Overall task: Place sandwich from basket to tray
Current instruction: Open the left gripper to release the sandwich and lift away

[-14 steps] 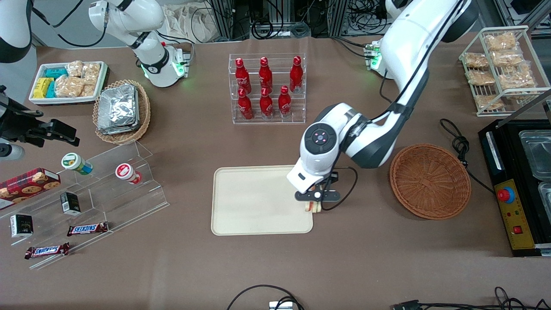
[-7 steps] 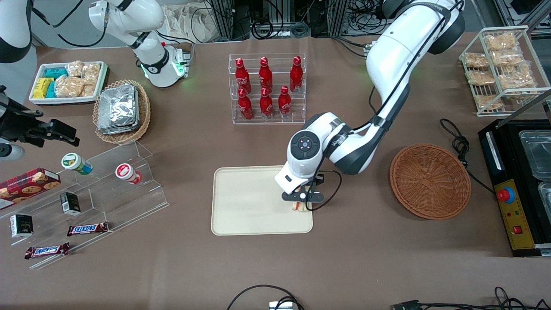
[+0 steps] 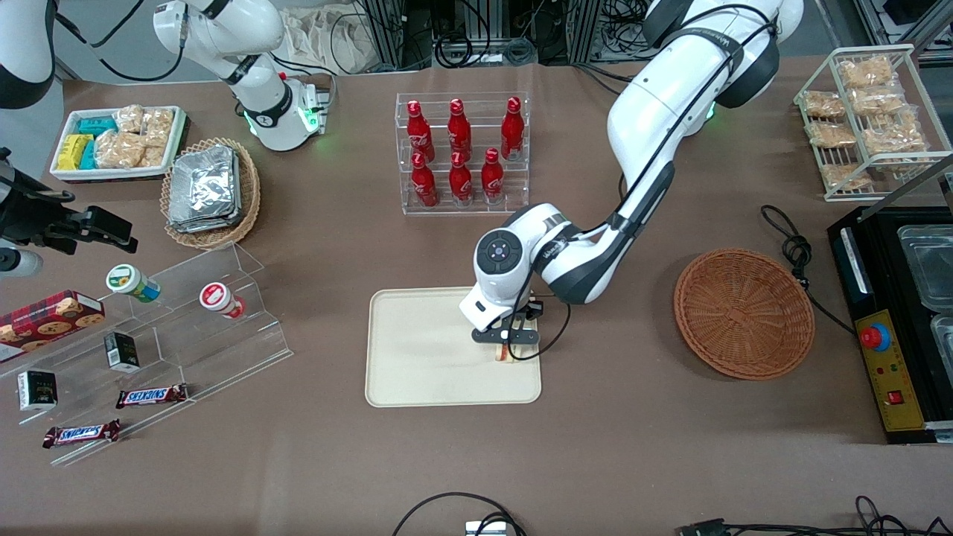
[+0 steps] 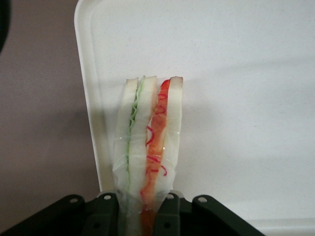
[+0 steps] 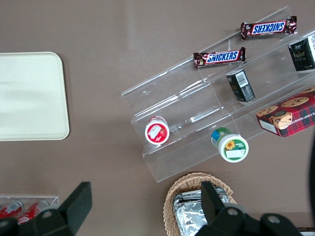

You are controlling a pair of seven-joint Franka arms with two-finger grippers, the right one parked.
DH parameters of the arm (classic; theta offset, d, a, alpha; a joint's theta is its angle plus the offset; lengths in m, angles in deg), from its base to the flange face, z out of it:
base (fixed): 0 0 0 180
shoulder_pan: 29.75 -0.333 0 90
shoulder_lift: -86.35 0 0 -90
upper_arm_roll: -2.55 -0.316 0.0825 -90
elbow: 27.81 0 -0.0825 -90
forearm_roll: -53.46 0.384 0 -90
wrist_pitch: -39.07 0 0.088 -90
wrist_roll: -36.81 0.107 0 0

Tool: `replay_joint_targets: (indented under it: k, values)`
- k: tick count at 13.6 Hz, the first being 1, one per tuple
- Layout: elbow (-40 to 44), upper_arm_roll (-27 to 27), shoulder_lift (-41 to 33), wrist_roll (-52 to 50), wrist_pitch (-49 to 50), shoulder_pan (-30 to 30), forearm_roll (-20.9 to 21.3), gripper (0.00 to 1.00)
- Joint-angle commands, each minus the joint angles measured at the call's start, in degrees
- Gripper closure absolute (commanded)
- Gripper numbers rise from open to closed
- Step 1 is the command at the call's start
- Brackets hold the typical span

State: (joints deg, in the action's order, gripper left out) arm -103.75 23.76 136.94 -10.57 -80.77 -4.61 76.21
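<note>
My gripper [image 3: 505,350] is shut on the sandwich [image 3: 504,353], a pale wedge with green and orange-red filling. It hangs just above the cream tray [image 3: 417,357], inside the rim of the tray's end nearest the round reddish-brown basket [image 3: 744,313]. In the left wrist view the sandwich [image 4: 147,142] sticks out edge-on from between the black fingers [image 4: 105,214] of the gripper [image 4: 138,216]. Under it is the tray floor [image 4: 236,73], with the rim close by. Nothing lies in the basket, which sits toward the working arm's end of the table. The tray [image 5: 29,98] also shows in the right wrist view.
A clear rack of red bottles [image 3: 461,152] stands farther from the camera than the tray. An acrylic stepped shelf [image 3: 186,327] with snacks and an oval basket of foil packets [image 3: 211,192] lie toward the parked arm's end. A black appliance [image 3: 901,320] and a cable [image 3: 793,246] flank the round basket.
The gripper has carried the sandwich from the tray's rim nearest the basket farther in over the tray, toward the parked arm's end. It stays shut on the sandwich.
</note>
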Motion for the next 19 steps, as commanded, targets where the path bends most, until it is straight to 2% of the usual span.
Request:
replay_joint_targets:
  k: [1, 4, 7, 13, 19]
  values:
    - [2.03, -0.38, 1.70, -1.30, -0.31, 0.79, 1.07, 0.91]
    - [2.03, -0.47, 1.88, -1.74, -0.48, 0.78, 1.07, 0.40]
    - [2.38, -0.47, 1.53, -9.37, -0.57, 0.70, 1.07, 0.00]
    - [5.10, -0.82, -1.27, -10.97, 0.74, -1.93, 0.89, 0.00]
    - [5.55, -0.91, -9.97, -11.68, 10.49, -8.26, 0.54, 0.00]
